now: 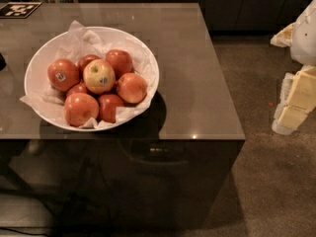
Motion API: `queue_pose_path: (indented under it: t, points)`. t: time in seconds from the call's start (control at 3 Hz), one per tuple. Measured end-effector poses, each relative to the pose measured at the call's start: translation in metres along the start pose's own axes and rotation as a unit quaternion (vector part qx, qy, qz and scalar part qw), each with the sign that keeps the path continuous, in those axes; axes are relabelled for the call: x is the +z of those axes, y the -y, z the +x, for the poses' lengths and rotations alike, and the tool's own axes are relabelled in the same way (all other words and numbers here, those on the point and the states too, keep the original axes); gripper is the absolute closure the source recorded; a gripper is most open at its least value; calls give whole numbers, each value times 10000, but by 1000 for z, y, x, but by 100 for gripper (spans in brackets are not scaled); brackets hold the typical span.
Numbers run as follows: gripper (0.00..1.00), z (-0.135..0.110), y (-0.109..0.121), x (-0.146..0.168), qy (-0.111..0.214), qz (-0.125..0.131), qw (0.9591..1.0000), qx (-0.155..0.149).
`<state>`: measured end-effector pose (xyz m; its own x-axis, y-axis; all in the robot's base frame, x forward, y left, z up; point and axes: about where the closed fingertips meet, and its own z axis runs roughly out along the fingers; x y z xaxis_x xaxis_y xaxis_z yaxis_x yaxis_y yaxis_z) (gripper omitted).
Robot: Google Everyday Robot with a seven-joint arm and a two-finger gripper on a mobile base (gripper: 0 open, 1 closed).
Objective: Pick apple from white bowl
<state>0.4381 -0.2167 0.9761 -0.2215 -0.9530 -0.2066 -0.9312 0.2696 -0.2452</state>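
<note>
The apple is pale yellowish-green with a red-orange blush and a small dark blue sticker. It lies on top of the pile, left of centre, in the white bowl. The bowl is wide and shallow, lined with crumpled white paper, and stands on the left half of the brown table. Several deeper red apples surround the pale one; one at the left has a white-blue sticker. My gripper, white with yellowish pads, is at the right edge of the view, off the table over the floor and far to the right of the bowl.
The table's right edge borders brown carpet. A black-and-white marker card lies at the back left corner. Dark cabinets stand behind the table.
</note>
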Motion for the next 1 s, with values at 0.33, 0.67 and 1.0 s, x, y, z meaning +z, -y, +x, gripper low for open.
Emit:
queue_pose_path:
  t: [0.33, 0.67, 1.0]
  points:
    - [0, 0, 0, 0, 0, 0, 10000, 0]
    - [0, -11, -9, -8, 89, -12, 10000, -26]
    - [0, -52, -52, -21, 139, -101, 9996, -218]
